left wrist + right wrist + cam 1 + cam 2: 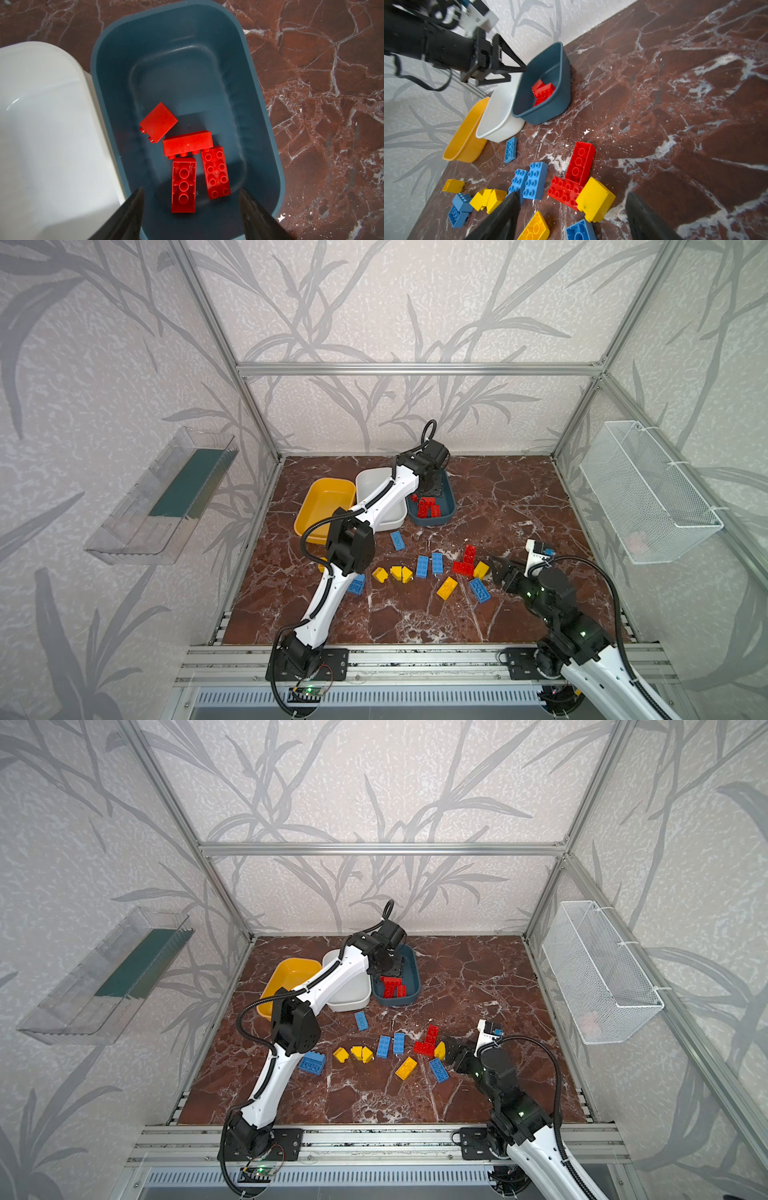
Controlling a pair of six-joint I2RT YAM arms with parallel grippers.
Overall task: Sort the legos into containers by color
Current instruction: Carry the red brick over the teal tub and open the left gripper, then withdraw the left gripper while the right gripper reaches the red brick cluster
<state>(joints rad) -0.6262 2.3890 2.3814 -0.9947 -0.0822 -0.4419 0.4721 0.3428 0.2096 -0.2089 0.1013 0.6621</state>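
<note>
Four red legos [216, 172] in the teal tub [108, 87] are being shown fully only by the left wrist view; in both top views some are being hidden by the left arm [386, 499]. Three tubs are being counted: teal, white tub [368, 485], yellow tub [324, 497]. The left claw [192, 190] is being held open, empty, above those legos; the right claw [573, 195], open and empty, near two loose red legos [579, 162].

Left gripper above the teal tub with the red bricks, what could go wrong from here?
1. The left gripper hangs open just over the teal tub. If it catches the rim while pulling back, it could shove that tub against the neighbouring white tub.
2. The open right gripper points at a yellow brick that lies against a red brick. Closing there may catch or push both.
</note>
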